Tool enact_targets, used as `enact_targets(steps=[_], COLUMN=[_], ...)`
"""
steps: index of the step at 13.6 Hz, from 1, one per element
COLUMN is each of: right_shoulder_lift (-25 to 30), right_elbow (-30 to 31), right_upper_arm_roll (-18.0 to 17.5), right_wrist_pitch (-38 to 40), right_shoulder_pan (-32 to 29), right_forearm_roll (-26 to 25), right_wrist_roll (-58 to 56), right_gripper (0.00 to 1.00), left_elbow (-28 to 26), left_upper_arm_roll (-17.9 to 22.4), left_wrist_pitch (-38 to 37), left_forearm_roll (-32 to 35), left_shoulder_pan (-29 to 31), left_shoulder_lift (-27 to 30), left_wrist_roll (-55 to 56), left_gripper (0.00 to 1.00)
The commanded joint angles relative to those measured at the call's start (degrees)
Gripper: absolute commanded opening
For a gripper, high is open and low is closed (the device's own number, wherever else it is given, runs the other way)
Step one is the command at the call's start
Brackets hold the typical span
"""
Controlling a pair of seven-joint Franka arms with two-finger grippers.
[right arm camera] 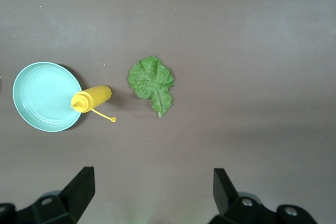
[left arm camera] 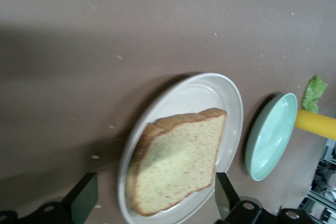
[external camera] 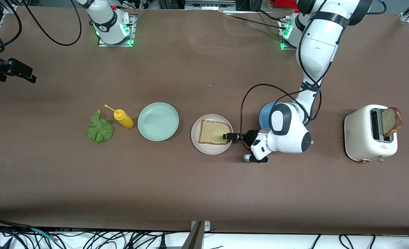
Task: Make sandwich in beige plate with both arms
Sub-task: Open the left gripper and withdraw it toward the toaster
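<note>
A slice of light brown bread (external camera: 214,132) lies flat on the beige plate (external camera: 195,138). My left gripper (external camera: 228,136) is low at the plate's rim on the side toward the left arm's end, open, and holds nothing. In the left wrist view the two fingers of the left gripper (left arm camera: 155,177) stand apart on either side of the bread (left arm camera: 178,161) and the plate (left arm camera: 231,93). The lettuce leaf (external camera: 100,129) lies on the table toward the right arm's end. My right gripper (right arm camera: 152,179) hangs open high over the table, with the lettuce (right arm camera: 152,83) below it. A second slice (external camera: 390,121) sticks out of the toaster.
A white toaster (external camera: 363,138) stands toward the left arm's end. A blue plate (external camera: 266,112) is partly hidden by the left arm. The mint-green plate (external camera: 158,121) and a yellow mustard bottle (external camera: 123,118) lie between the beige plate and the lettuce.
</note>
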State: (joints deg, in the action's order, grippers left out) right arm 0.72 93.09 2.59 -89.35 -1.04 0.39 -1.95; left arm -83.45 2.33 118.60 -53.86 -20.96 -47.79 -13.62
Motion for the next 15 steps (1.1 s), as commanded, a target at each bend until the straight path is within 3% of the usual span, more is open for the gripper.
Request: enact_targets(steps=[1,8,15], right_shoulder_lift=[0.2,-0.4,-4.4], right_elbow=[-0.6,-0.4,-0.5], right_upper_arm_roll=[0.3,-0.4,0.0], right_wrist_pitch=[0.9,0.8,3.7], right_shoulder_pan=[0.1,0.5,0.7], right_forearm_roll=[0.8,-1.1,0.9], right_wrist_roll=[-0.2,0.6,-4.1], right_gripper=[1.00,1.00,1.00], left_elbow=[0.6,0.6,0.6], left_upper_arm_roll=[-0.2,-0.2,-0.1], left_wrist_pitch=[-0.9,-9.1,-17.5], left_forearm_roll=[5.7,26.6,43.9], left_shoulder_pan=[2.1,10.8,16.2], left_shoulder_lift=[2.3,10.3,16.5], left_wrist_roll=[3.0,6.4,5.6], left_gripper=[0.99,0.99,0.99])
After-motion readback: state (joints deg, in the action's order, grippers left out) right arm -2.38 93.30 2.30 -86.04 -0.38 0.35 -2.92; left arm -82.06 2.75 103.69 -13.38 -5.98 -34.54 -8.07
